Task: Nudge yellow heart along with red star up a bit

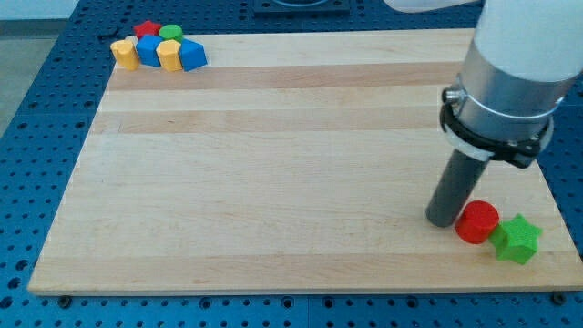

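The yellow heart [124, 53] lies at the top left corner of the wooden board [273, 164], at the left end of a tight cluster of blocks. The red star [147, 30] sits just up and right of it, at the cluster's top edge. My tip [444, 220] is far away at the board's bottom right, touching or almost touching the left side of a red cylinder [476, 221]. A green star [516, 239] sits against the cylinder's lower right.
The top left cluster also holds a green block [170, 34], a blue block [148, 50], a yellow block [169, 55] and a blue block [191, 55] at its right end. The arm's grey body [510, 73] hangs over the board's right side.
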Tool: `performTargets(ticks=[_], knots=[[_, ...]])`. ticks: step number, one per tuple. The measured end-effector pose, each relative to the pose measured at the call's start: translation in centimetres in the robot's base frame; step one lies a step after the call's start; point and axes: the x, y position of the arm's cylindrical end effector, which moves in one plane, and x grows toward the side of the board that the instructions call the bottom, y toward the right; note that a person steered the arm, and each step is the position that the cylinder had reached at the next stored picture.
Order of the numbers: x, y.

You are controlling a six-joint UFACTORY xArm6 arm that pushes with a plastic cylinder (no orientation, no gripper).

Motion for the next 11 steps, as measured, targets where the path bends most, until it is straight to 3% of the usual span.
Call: performTargets(ticks=[2,6,8,11], knots=[[-1.8,-13.0],[-13.3,-44.5],[-13.6,-44.9],[-25.5,-45.0]])
